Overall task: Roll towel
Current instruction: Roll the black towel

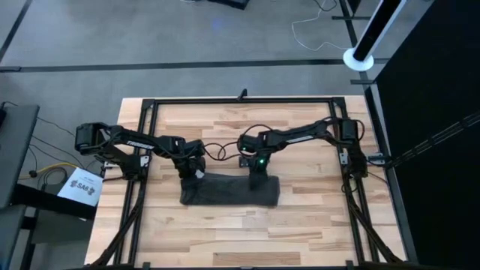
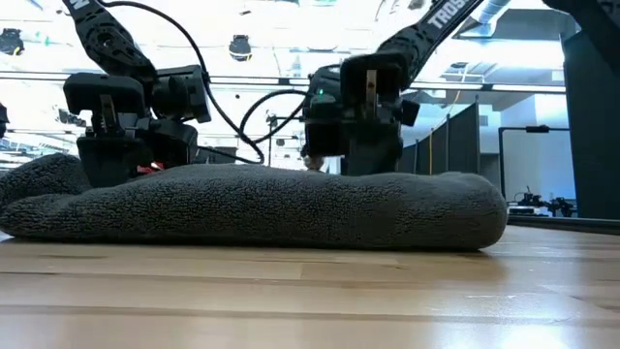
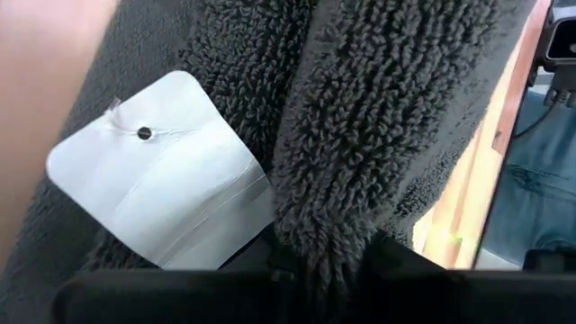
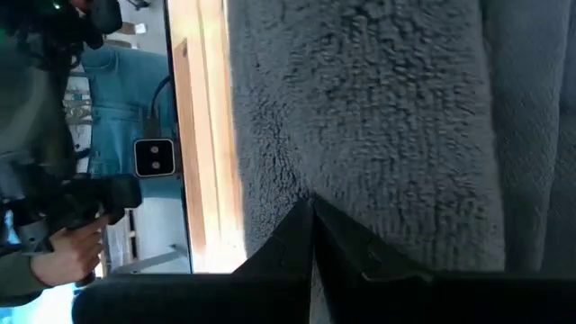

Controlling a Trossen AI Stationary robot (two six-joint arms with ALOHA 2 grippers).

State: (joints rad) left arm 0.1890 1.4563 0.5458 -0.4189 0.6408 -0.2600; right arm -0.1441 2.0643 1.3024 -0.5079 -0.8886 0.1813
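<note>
High view: left gripper point(image 1: 193, 171) pinches the far left edge of the towel point(image 1: 229, 190); right gripper point(image 1: 259, 169), fingers closed together, presses the far edge. Uneven pulls could skew the roll.

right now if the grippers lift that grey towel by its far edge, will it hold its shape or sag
Probably sag: the towel is thick looped terry, lying slumped in soft folds, so it looks floppy. The left gripper pinches a ridge of pile, which suggests it grips without slipping. The right gripper is closed at the same edge; the span between them would likely droop.
</note>
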